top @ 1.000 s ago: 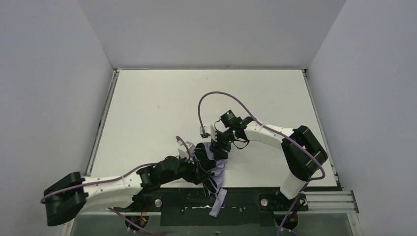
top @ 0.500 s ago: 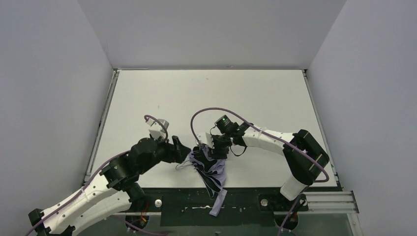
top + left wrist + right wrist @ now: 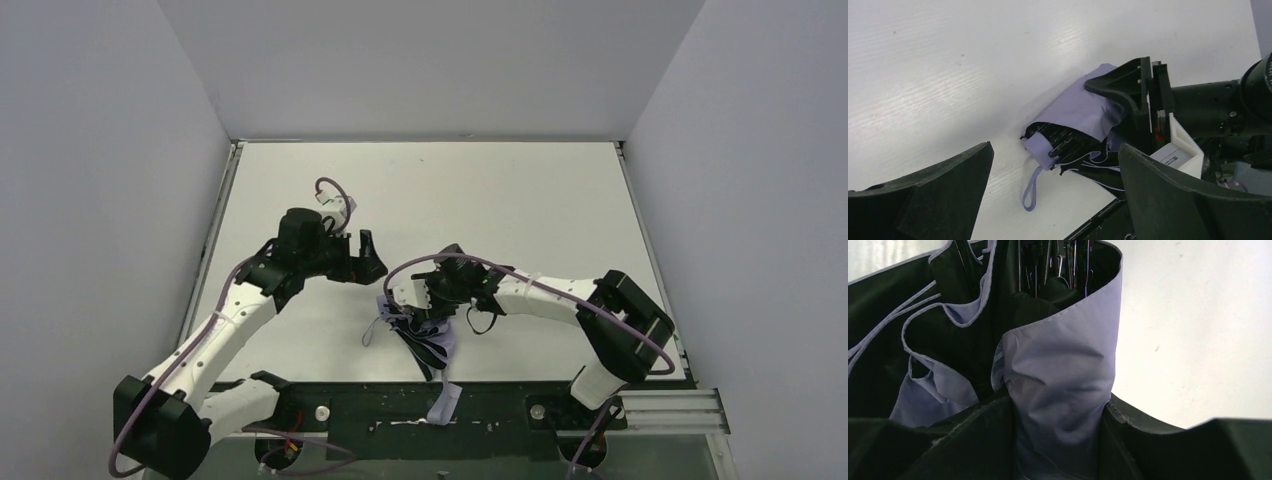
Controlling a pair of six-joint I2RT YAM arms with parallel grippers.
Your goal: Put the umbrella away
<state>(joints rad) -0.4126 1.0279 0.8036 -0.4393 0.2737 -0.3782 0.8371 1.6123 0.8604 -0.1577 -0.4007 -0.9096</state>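
One umbrella lies collapsed but loose near the near edge of the smooth white worktop. It has crumpled matte lavender fabric outside and black lining with pale piping inside. Its thin metal ribs are bunched together, and one small looped strap trails out. The right end effector is clenched on a fold of lavender cloth. The left end effector hangs above, fingers spread wide, grasping nothing.

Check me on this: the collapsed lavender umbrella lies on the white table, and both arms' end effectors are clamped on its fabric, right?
Not both. Only the right end effector is clamped on the umbrella, pinching its lavender fabric, as the right wrist view shows. The left end effector stands open and clear of it in the top view. The umbrella does lie collapsed on the white table.
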